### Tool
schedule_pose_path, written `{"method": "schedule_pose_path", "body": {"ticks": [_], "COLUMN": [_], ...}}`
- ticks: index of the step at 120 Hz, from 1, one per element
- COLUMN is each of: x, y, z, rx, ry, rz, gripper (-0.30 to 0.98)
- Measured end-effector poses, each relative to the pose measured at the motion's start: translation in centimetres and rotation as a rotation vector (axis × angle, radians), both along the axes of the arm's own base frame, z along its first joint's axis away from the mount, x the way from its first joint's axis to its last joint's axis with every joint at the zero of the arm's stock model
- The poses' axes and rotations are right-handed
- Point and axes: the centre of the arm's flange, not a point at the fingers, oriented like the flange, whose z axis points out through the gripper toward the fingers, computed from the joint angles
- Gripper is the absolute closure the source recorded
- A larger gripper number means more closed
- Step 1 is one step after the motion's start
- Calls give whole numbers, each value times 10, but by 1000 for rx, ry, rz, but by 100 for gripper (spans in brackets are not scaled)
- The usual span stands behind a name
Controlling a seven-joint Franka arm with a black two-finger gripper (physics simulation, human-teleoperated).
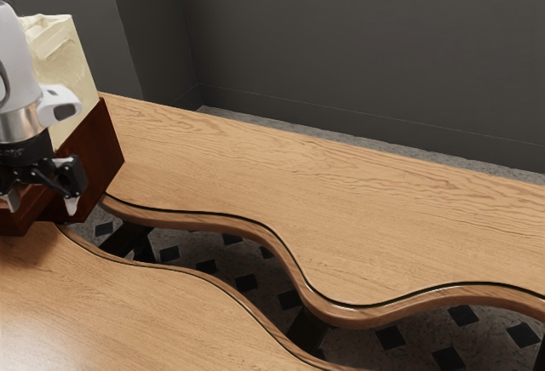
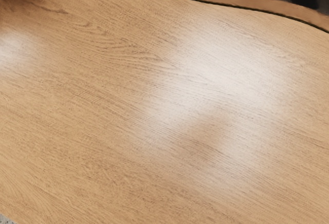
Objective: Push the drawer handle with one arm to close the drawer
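Wooden tabletop (image 1: 358, 209) bears a dark red cabinet (image 1: 95, 154).

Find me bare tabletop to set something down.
Far tabletop: bare wood between dark wall and wavy gap. Near tabletop: bare wood on the gap's other side. Crowded: exterior view's left, around gripper, red-brown box, cream bag.

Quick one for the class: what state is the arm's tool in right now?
Tool: open, its two fingertips standing apart in the exterior view, with nothing seen gripped between them.
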Motion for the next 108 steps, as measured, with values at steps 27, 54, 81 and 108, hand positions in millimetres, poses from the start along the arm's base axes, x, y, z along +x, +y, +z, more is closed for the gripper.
{"method": "schedule_pose_path", "body": {"ticks": [27, 54, 81, 108], "x": [-24, -67, -65, -52], "y": [65, 170, 260, 315], "z": [-81, -103, -127, -142], "rx": [-42, -126, -105, -52], "ry": [-40, -101, -34, -83], "rz": [214, 449, 438, 375], "gripper": [0, 0, 1, 51]}}
